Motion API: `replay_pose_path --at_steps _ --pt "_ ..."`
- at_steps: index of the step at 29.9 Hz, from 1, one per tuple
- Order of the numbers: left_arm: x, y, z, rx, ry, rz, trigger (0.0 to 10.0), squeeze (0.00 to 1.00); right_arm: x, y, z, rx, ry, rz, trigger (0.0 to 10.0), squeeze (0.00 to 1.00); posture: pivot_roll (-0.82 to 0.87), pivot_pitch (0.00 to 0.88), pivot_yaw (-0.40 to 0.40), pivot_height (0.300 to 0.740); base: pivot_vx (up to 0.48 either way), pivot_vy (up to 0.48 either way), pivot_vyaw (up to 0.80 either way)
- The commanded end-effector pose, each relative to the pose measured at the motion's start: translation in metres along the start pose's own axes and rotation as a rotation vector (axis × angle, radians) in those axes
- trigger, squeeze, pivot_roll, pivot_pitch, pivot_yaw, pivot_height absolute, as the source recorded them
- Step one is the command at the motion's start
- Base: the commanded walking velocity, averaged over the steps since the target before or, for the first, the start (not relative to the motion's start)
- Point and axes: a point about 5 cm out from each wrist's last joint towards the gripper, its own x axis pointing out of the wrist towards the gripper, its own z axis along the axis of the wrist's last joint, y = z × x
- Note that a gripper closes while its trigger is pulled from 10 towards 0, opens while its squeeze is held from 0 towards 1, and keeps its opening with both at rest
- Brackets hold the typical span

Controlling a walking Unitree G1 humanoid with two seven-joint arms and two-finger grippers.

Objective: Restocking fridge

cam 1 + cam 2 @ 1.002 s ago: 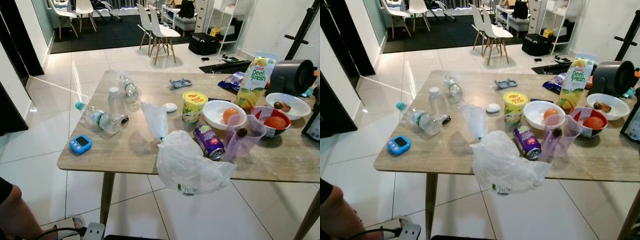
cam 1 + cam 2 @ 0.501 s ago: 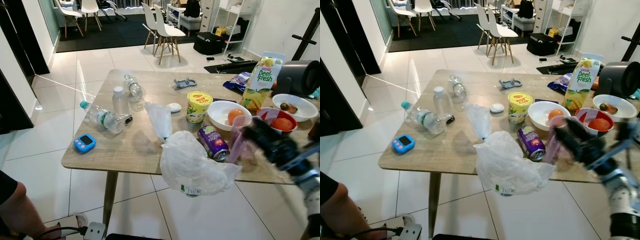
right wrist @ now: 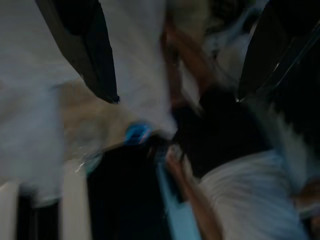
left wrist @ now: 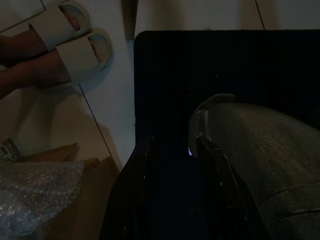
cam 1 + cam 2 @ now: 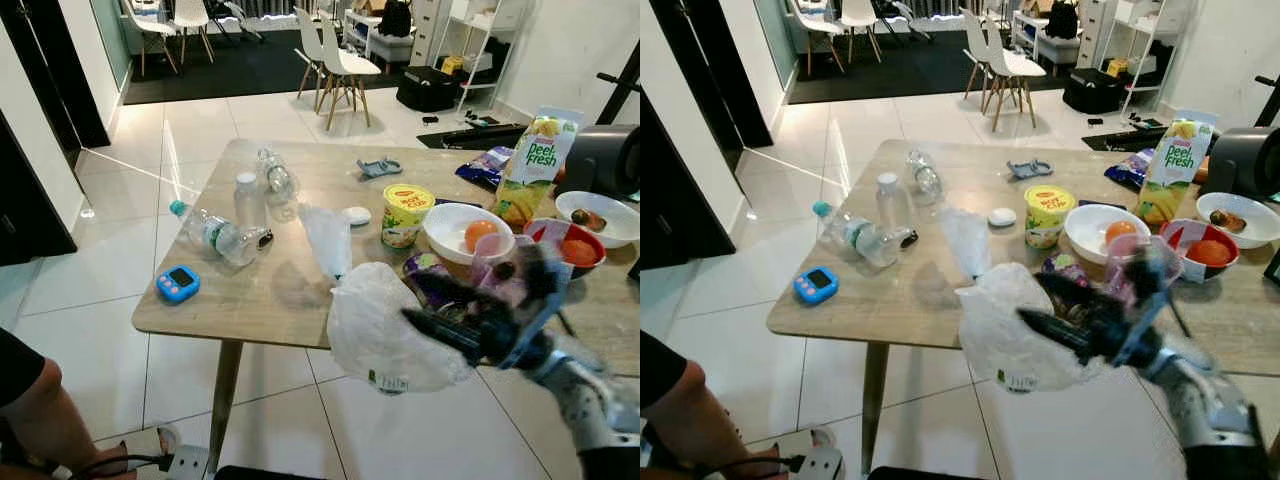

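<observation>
Right gripper [image 5: 425,310]: fingers spread, empty, apparently reaching toward the plastic bag [image 5: 385,330].
Left gripper [image 4: 175,200]: hanging idle, nearly closed, empty.

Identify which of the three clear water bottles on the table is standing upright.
The white-capped bottle stands upright, between the other two. The teal-capped bottle lies on its side nearer the table's left edge, and the third bottle lies on its side farther back.

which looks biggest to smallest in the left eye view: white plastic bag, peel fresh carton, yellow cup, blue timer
1. white plastic bag, though it is nearest the camera
2. Peel Fresh carton
3. yellow cup
4. blue timer
</observation>
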Motion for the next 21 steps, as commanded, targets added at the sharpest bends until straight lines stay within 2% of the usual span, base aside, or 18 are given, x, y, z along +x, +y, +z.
replay_pose_path --at_steps 1,2,5,7,15,17,21 --pt "-0.001 -0.001 -0.009 0.007 0.035 -0.008 10.0 0.00 0.004 0.002 -0.002 -0.036 0.049 0.003 10.0 0.00 0.09 0.000 -0.017 0.740 0.000 0.000 0.00" --pt "-0.001 -0.001 -0.009 0.004 0.033 -0.011 10.0 0.00 0.010 0.003 -0.010 -0.066 0.110 -0.007 10.0 0.00 0.09 0.000 -0.017 0.740 0.000 0.000 0.00" --pt "-0.001 -0.002 -0.009 0.003 0.032 -0.012 10.0 0.00 0.017 0.000 -0.018 -0.117 0.171 -0.046 10.0 0.00 0.08 0.000 -0.018 0.740 0.000 0.000 0.00" --pt "-0.001 -0.002 -0.009 0.003 0.033 -0.014 10.0 0.00 0.024 -0.004 -0.019 -0.155 0.158 -0.088 10.0 0.00 0.08 0.000 -0.018 0.740 0.000 0.000 0.00" --pt "-0.001 -0.003 -0.009 0.006 0.033 -0.016 10.0 0.00 0.033 -0.009 -0.010 -0.197 0.104 -0.142 10.0 0.00 0.09 0.000 -0.019 0.740 0.000 0.000 0.00" --pt "-0.001 -0.003 -0.009 0.006 0.033 -0.016 10.0 0.00 0.033 -0.009 -0.010 -0.197 0.104 -0.142 10.0 0.00 0.09 0.000 -0.019 0.740 0.000 0.000 0.00" --pt "-0.001 -0.003 -0.009 0.007 0.034 -0.016 10.0 0.00 0.036 -0.014 -0.010 -0.264 0.151 -0.179 10.0 0.00 0.09 0.000 -0.020 0.740 0.000 0.000 0.00"
